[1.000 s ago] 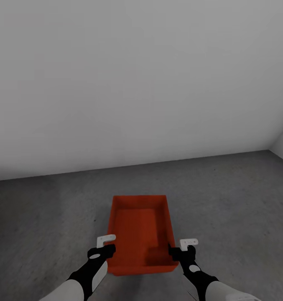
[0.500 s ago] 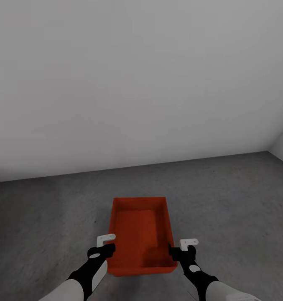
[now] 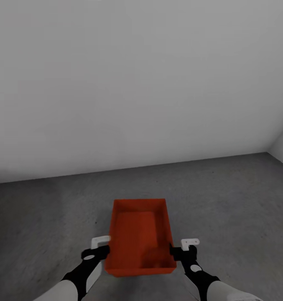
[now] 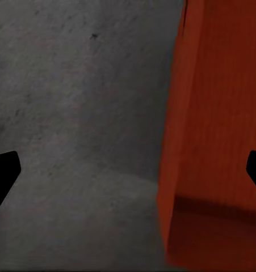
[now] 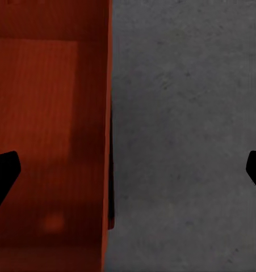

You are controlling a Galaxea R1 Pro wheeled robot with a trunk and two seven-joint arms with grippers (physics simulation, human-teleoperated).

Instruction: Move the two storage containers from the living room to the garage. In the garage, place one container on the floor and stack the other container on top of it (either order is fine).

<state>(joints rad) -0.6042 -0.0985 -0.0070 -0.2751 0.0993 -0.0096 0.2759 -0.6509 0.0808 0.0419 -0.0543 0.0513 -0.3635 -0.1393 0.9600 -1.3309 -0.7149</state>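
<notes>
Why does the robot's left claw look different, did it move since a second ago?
Yes. The left claw slid outward, off the orange bin's left wall, judged against the bin, which stayed on the grey floor.

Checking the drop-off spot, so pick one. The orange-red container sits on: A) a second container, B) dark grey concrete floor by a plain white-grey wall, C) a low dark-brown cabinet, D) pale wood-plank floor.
B: the storage container rests on speckled dark grey floor in front of the bare wall, with a gripper at each long side.
</notes>
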